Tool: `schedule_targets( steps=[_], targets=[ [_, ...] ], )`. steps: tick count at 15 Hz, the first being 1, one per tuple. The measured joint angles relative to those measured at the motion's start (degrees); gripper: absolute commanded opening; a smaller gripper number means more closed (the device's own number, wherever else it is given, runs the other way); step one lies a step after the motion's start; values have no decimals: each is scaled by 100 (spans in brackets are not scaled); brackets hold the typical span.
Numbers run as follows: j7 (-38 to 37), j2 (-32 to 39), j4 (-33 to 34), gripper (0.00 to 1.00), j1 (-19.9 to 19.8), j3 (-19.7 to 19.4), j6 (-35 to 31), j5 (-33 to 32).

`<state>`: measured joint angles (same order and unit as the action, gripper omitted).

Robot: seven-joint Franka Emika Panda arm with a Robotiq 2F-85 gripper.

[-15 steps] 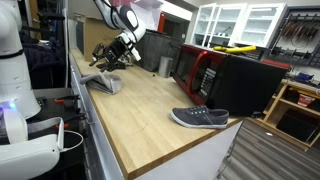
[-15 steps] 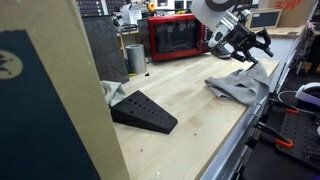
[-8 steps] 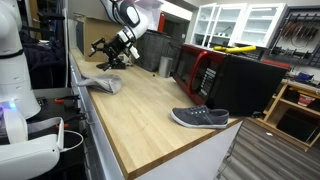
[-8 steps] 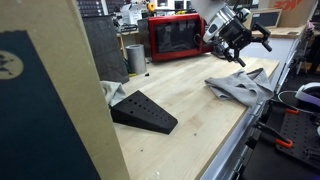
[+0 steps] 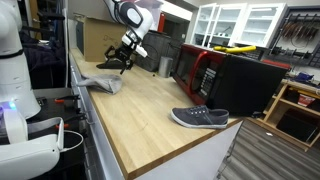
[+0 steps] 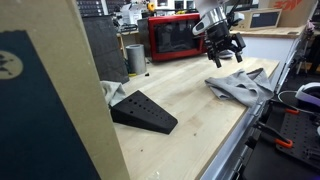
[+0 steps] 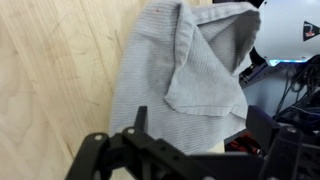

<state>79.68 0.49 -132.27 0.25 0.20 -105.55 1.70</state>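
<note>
Your hand hangs released above the desk, its fingers spread wide and grasping nothing. In both exterior views it is clear of the grey cloth, which lies crumpled on the wood just below it. In an exterior view the hand sits in the upper right of the frame, and the cloth lies below it, close to the desk's edge. The wrist view looks down at an angle. There the cloth fills the upper middle of the frame, one corner folded back over itself, and the hand spans the bottom edge with its jaws apart.

A grey shoe lies well apart from the cloth, in the lower right of the frame. A red microwave stands at the back, a metal cup is to its left, and a black wedge lies at lower left.
</note>
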Motion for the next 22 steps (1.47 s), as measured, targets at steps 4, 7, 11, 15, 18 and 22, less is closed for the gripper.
schedule_targets(
  steps=[4,7,11,15,18,22],
  targets=[
    [-477,204,-123,100,0,0,-248,-59],
    [-710,428,-193,72,-27,-3,-249,-63],
    [-921,666,-251,42,-141,-17,-245,-62],
    [-927,726,-252,12,-266,-28,-236,-51],
    [-927,726,-253,0,-343,-30,-234,-27],
    [-863,693,-264,1,-435,-32,-243,221]
  ],
)
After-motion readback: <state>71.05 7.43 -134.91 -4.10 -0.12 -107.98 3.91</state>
